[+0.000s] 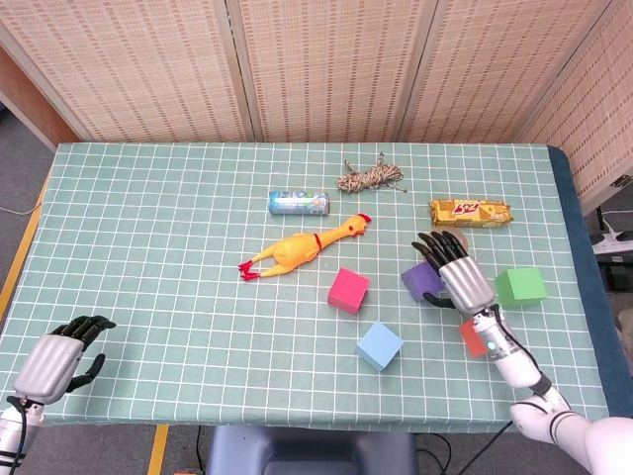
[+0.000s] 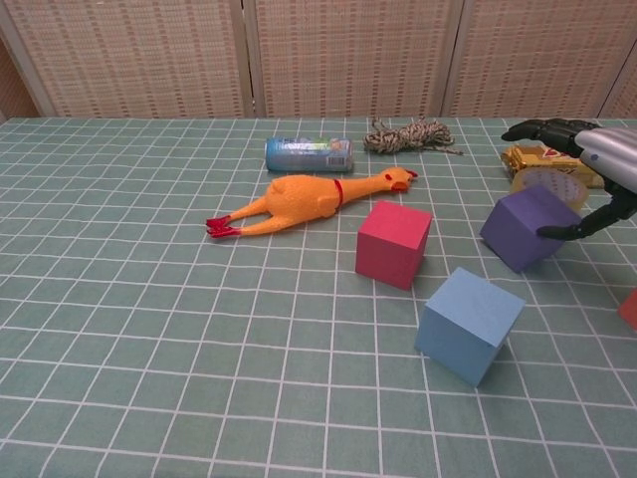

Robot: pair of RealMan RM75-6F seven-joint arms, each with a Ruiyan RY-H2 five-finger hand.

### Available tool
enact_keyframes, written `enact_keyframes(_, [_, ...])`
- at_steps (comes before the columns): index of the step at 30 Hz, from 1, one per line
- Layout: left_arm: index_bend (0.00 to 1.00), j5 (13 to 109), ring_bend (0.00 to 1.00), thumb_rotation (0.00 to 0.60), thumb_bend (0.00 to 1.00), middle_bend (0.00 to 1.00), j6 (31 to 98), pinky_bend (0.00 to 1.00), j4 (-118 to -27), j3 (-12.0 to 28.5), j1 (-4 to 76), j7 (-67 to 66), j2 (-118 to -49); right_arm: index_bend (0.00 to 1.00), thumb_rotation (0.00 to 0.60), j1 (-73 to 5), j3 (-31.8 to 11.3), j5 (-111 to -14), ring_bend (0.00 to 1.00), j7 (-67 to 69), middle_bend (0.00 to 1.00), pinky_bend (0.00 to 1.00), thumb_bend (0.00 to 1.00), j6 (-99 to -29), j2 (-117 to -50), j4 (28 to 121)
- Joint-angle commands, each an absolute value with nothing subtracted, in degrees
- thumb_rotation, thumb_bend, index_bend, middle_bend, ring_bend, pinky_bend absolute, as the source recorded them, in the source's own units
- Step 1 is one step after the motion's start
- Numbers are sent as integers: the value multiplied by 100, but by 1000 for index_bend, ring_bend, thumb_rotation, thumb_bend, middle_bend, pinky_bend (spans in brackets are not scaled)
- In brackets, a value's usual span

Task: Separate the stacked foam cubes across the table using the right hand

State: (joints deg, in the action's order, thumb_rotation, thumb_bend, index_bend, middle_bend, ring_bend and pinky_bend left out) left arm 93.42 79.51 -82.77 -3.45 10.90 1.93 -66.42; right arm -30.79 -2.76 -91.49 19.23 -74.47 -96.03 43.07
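**Purple cube let down beside the tape roll**

The purple foam cube (image 2: 532,227) sat on the green checked tablecloth (image 1: 158,247), tilted onto an edge, just in front of the roll of clear tape (image 2: 553,184) and well right of the magenta foam cube (image 2: 394,242). The right hand (image 1: 461,277) hovered over it with fingers spread; in the chest view only the thumb tip appeared to touch the cube's right face, so the hand looked to be holding nothing. The left hand (image 1: 54,358) rested near the table's front left corner, its fingers curled in on nothing.

The other cubes lay apart: a light blue foam cube (image 1: 380,344) near the front edge, a green foam cube (image 1: 520,285) to the right, and an orange-red foam cube (image 1: 473,336) partly hidden behind the right forearm. No cube sat on another, so the separation seemed close to done.

Foam of this kind should be very light and slightly yielding, with matte faces that grip well. It would tip or skid at a nudge, as the tilt suggested. A hold across two opposite flat faces, thumb against fingers, would serve best, with gentle pressure.
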Motion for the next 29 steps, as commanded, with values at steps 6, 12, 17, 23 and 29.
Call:
enact_keyframes(6, [274, 9340, 235, 600, 464, 255, 7962, 442, -8271, -343, 1087, 219, -6635, 70, 600, -2680, -328, -9094, 0, 1313, 17, 28, 62, -8098, -9091, 5181])
enact_keyframes(12, [274, 9324, 236, 600, 465, 255, 7930, 442, -8256, -338, 1102, 234, -6652, 66, 600, -1921, -364, -8891, 0, -206, 16, 27, 63, -8974, -8340, 6727])
enact_keyframes(17, [274, 9367, 236, 600, 466, 255, 7947, 443, -8276, -355, 1101, 200, -6654, 78, 600, -1374, -205, -8848, 0, -921, 11, 27, 62, -9432, -7904, 7407])
enact_keyframes(23, [276, 9361, 236, 600, 465, 256, 7968, 442, -8272, -349, 1092, 193, -6656, 72, 600, -920, -88, -8664, 0, -1340, 9, 27, 62, -9565, -7829, 7597])
enact_keyframes(29, [276, 9340, 237, 600, 465, 256, 7965, 442, -8252, -334, 1097, 214, -6653, 49, 600, -831, -42, -8725, 0, -1321, 13, 27, 62, -9423, -7665, 7924])
